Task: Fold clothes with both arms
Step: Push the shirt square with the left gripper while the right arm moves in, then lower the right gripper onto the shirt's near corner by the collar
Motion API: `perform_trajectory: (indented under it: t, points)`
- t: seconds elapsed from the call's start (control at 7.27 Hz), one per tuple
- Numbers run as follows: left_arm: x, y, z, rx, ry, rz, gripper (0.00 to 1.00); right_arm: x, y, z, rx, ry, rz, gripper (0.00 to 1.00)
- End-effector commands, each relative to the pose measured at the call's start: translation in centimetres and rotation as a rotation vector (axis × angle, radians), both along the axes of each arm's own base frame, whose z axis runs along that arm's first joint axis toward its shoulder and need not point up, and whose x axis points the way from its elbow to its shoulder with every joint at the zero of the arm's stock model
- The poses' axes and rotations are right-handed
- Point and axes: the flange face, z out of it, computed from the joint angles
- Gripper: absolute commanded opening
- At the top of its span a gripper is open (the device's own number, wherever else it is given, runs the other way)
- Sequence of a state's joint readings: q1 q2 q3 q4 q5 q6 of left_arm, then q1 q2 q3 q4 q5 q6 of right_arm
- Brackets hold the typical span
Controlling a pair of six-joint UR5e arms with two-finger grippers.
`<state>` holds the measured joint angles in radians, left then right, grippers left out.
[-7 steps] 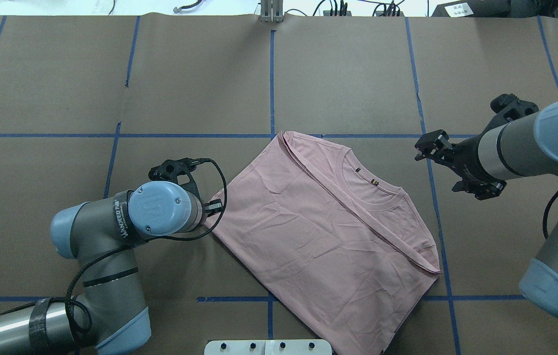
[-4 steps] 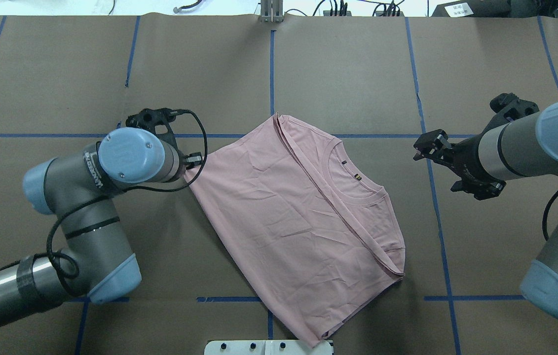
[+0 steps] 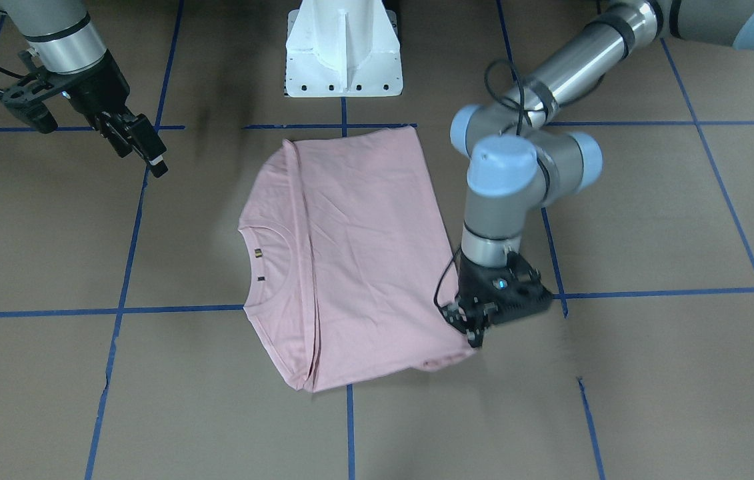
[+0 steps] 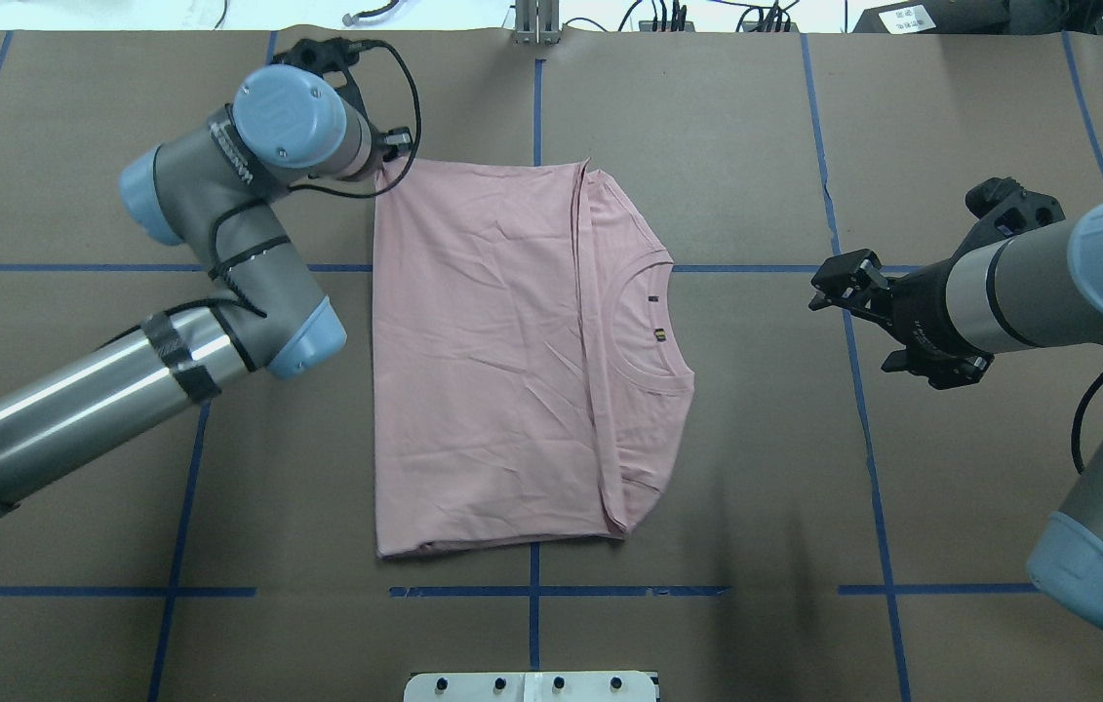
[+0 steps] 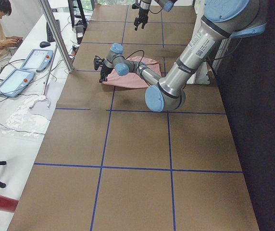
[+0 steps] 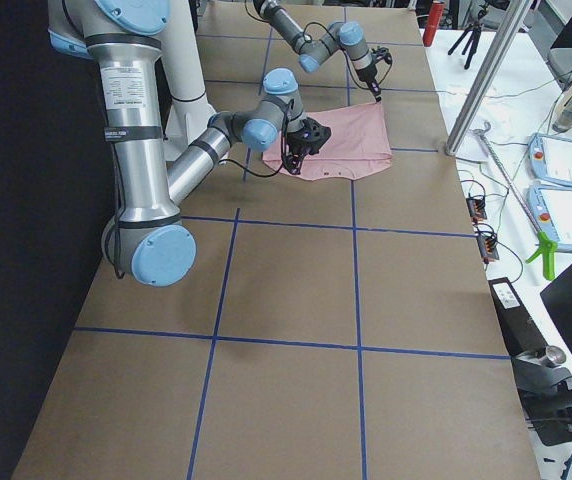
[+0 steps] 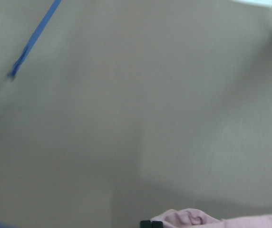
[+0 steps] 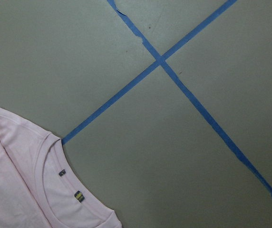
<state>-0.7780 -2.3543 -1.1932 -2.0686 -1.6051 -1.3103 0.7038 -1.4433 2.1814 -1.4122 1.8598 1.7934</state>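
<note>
Pinches the far hem corner of the pale pink T-shirt (image 4: 483, 370) with the left hand (image 4: 383, 168), pressed together on the cloth. Holds the right hand (image 4: 839, 288) spread above the brown tabletop (image 4: 707, 146), well apart from the collar. Leaves the T-shirt flat mid-tabletop, neckline toward the right arm (image 4: 1029, 292).

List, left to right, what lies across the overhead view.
Left gripper, fingers pinching the shirt's far corner → T-shirt → bare table strip → right gripper, hovering clear of the shirt.
</note>
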Motion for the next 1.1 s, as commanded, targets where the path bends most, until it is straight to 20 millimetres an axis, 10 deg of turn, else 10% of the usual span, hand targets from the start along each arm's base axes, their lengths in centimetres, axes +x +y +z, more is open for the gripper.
perform_trajectory:
  t: [0.0, 0.14, 0.41, 0.96]
  points:
    - [-2.0, -1.8, 3.1, 0.031, -0.027, 0.000, 0.44, -2.5, -1.9, -2.6, 0.017, -0.027, 0.004, 1.00]
    - [-4.9, 1.7, 3.3, 0.066, 0.018, 0.009, 0.60, -5.5, -2.4, -4.0, 0.026, -0.039, -0.025, 1.00]
    - [-10.7, 10.0, 1.7, 0.078, 0.125, 0.102, 0.60, -13.5, -1.2, -7.6, 0.054, -0.062, -0.126, 1.00]
    - [-11.5, 11.1, 1.0, 0.061, 0.119, 0.105, 0.61, -24.3, 3.9, -7.4, 0.124, 0.002, -0.348, 1.00]
